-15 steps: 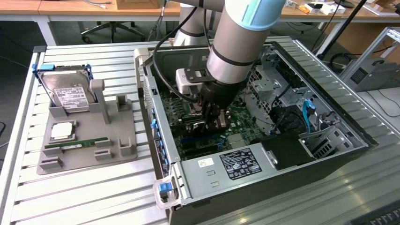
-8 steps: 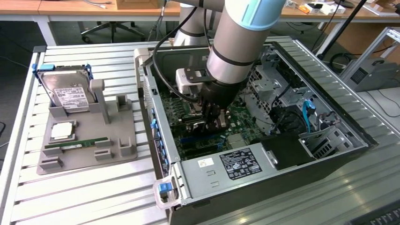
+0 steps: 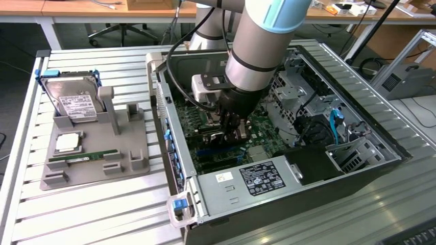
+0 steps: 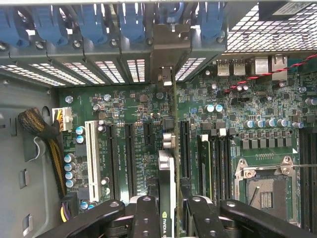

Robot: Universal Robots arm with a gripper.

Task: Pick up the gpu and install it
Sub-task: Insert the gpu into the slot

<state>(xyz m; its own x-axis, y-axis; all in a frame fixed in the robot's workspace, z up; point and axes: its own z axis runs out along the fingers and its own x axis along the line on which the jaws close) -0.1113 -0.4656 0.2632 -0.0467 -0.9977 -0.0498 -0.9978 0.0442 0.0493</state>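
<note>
My gripper is down inside the open computer case, low over the green motherboard. It is shut on the gpu, which stands edge-on between the two black fingers. The card's green board runs away from the fingers toward the rear slot openings, and its silver bracket lies against the case's back wall. The gpu sits over the black expansion slots, beside a long black slot. I cannot tell whether its edge is seated in a slot. In the exterior view the arm hides most of the card.
A grey fixture at the exterior view's left holds a hard drive, a memory stick and a square chip. Inside the case are the power supply, a white slot, blue latches, a CPU socket and cables.
</note>
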